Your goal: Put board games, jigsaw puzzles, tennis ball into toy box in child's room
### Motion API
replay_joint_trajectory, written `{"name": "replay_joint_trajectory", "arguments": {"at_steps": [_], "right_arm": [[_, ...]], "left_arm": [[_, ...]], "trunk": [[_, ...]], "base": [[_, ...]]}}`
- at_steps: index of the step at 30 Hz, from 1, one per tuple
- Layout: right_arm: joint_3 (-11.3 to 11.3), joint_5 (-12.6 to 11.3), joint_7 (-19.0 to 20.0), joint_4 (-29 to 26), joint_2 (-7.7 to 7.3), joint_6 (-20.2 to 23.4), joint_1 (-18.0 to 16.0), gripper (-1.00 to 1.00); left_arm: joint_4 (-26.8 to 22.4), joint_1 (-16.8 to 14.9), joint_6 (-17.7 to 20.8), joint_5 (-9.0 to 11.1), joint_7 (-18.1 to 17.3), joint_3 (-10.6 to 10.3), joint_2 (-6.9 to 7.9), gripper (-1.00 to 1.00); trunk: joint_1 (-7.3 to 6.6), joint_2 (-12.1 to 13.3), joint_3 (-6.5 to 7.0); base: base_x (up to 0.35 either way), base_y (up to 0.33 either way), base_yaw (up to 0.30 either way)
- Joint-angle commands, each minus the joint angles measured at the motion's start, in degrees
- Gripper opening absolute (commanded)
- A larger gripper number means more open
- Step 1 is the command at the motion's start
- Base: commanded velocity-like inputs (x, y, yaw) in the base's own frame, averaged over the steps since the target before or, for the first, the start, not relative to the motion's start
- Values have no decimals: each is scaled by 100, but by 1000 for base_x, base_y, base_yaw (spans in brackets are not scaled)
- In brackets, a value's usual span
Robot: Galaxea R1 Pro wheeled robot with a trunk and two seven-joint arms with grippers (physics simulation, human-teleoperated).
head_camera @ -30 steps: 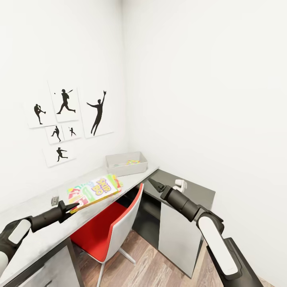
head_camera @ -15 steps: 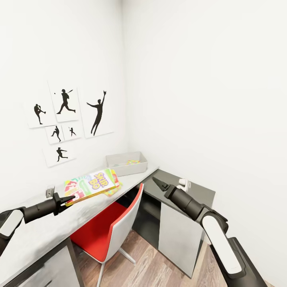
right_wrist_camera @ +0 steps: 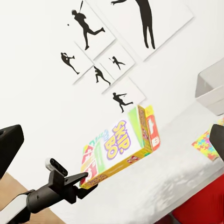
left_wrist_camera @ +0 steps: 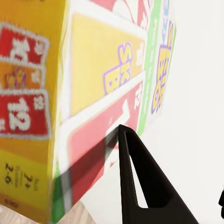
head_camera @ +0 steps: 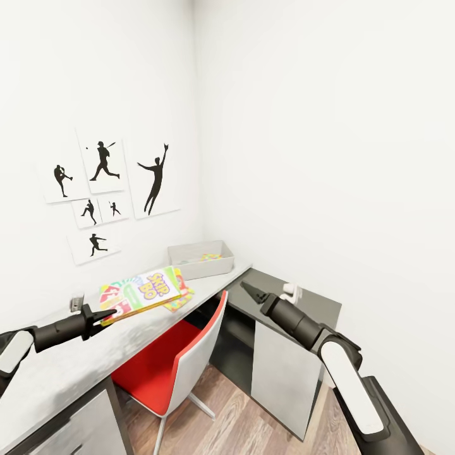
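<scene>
The left pincer was closed on one corner of the stiff, light Skip-Bo box, held above the counter, so it probably kept its shape; right pincer open.

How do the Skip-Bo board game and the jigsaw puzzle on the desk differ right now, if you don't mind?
The Skip-Bo board game is a thick box, held lifted and tilted by the left gripper; the jigsaw puzzle is a thin square lying flat on the table, ungripped. The game carries printed lettering; the puzzle shows interlocked coloured pieces. Both are brightly multicoloured.
</scene>
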Motion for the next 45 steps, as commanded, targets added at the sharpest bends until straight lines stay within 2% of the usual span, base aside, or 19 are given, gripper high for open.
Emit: {"name": "replay_joint_trajectory", "arguments": {"at_steps": [1,6,8,12,17,20,21,24,25,26,28,31,33,34,37,38,41,45], "right_arm": [[0,-25,0,-1,-3,68,-2,100],[-29,-10,-39,-6,29,760,-4,100],[-35,-5,-55,-8,60,1037,-8,100],[-25,-1,-110,-10,95,1283,-16,100],[-18,-10,-577,-5,114,1526,-148,100],[-25,-21,-1089,-3,129,1895,-532,100],[-29,-37,-1331,-3,156,2090,-751,100],[-36,-127,-1723,-2,257,2392,-1206,100],[-38,-201,-1916,1,337,2542,-1478,100],[-39,-238,-2012,4,378,2620,-1608,100],[-42,-370,-2476,46,541,2829,-2167,100],[-44,-509,-3081,311,692,2914,-2764,100],[-42,-761,-3617,891,857,2949,-3374,100],[-42,-842,-3726,1069,891,2953,-3522,100],[-35,-1340,-4174,2083,990,2968,-4298,100],[-35,-1400,-4225,2237,995,2969,-4412,100],[-33,-1589,-4394,3296,1020,2973,-5050,100],[-30,-1643,-4437,4413,1032,2998,-5529,100]], "left_arm": [[3,-1,15,-25,-39,13,7,-100],[-25,-1,36,-15,-62,25,35,-100],[-170,-4,175,-15,-59,35,41,-100],[-562,-113,389,-13,-10,40,23,-100],[-766,-483,470,-3,101,33,-3,-100],[-788,-659,481,6,215,31,-11,-100],[-775,-752,481,9,292,34,-17,-100],[-661,-975,481,16,471,37,-27,-100],[-520,-1097,481,18,565,36,-50,-100],[-436,-1154,478,21,610,35,-66,-100],[-81,-1428,464,20,792,32,-140,-100],[161,-1743,450,10,986,35,-186,-100],[264,-1931,444,26,1199,34,-221,-100],[279,-1959,443,34,1251,33,-231,-100],[321,-2110,440,62,1488,34,-265,-100],[324,-2140,440,65,1508,35,-267,-100],[333,-2281,440,72,1569,38,-275,-100],[335,-2326,441,71,1585,40,-280,-100]], "trunk": [[2,-4,-3],[2,-4,-3],[2,-4,-3],[2,-4,-3],[2,-4,-3],[2,-4,-3],[2,-4,-3],[2,-4,-3],[2,-4,-3],[2,-4,-3],[2,-4,-3],[2,-4,-3],[2,-4,-3],[2,-4,-3],[2,-4,-3],[2,-4,-3],[2,-4,-3],[2,-4,-3]], "base": [[0,0,0],[0,0,0],[0,0,0],[0,0,0],[0,0,0],[0,0,0],[0,0,0],[0,0,0],[0,0,0],[0,0,0],[0,0,0],[0,0,0],[0,0,0],[0,0,0],[0,0,0],[0,0,0],[0,0,0],[0,0,0]]}}
